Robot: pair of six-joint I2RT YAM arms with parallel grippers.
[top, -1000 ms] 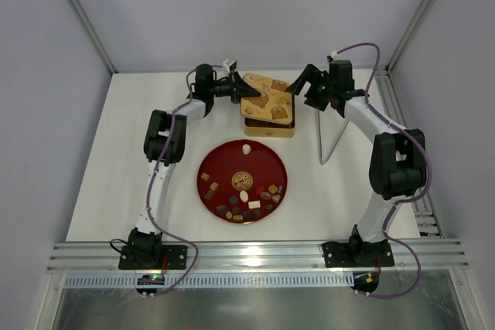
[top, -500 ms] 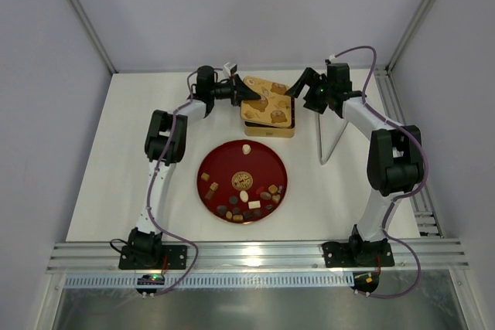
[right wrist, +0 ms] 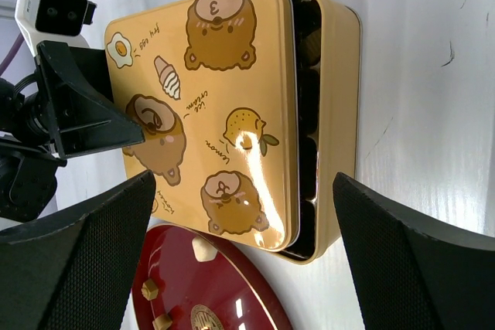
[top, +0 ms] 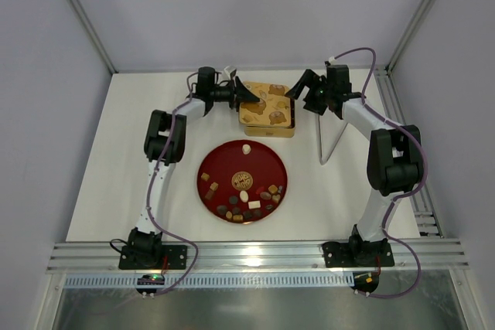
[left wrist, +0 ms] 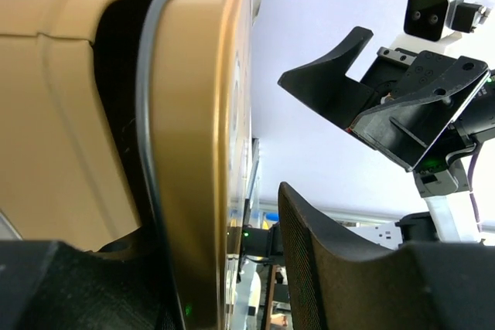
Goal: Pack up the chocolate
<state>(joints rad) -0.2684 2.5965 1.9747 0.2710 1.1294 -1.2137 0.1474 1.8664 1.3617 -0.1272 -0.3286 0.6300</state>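
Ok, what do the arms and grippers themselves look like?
White links, black joint housings and a purple cable on the left arm and right arm. Black wedge-shaped fingers with mesh-textured pads on the left gripper and right gripper, a white camera at each wrist.

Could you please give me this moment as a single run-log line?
left gripper astride tin lid edge | right gripper open beside tin | chocolates on red plate

Lid (right wrist: 209, 113): we see it shifted on the gold tin (right wrist: 339, 106), dark gap showing.
Right gripper (right wrist: 244, 179): spread wide, apart from it.
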